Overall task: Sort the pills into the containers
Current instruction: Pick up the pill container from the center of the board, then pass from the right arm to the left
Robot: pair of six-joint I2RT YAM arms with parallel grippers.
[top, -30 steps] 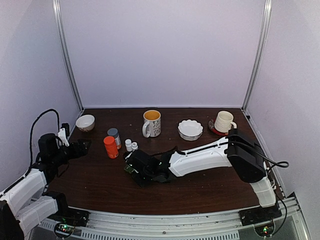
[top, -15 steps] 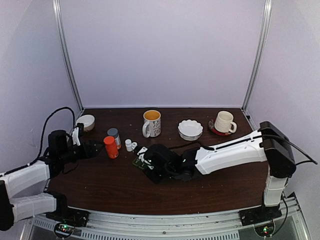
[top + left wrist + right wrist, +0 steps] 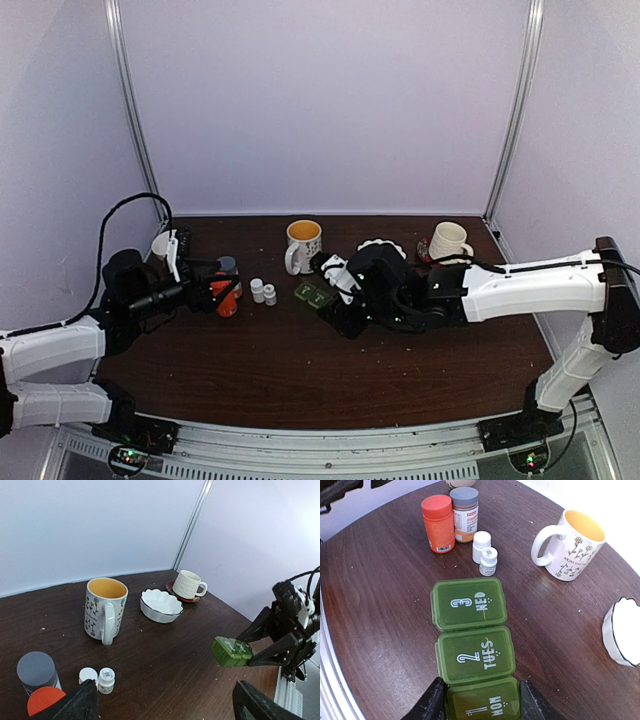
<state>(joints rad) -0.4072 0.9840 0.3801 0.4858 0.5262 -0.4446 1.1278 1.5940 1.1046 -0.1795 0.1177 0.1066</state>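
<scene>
Three lids of the pill box (image 3: 472, 637) are shut and no pill is visible, so sorting is judged not yet begun. The box is clamped at its MON end by the right gripper (image 3: 481, 700), above the middle of the table (image 3: 380, 605). The left gripper (image 3: 165, 707) is spread wide and empty beside the orange bottle (image 3: 438, 523), near the left edge.

The green pill box (image 3: 472, 640) reads 1 MON, 2 TUES and 3 WED, one marking per compartment.
</scene>
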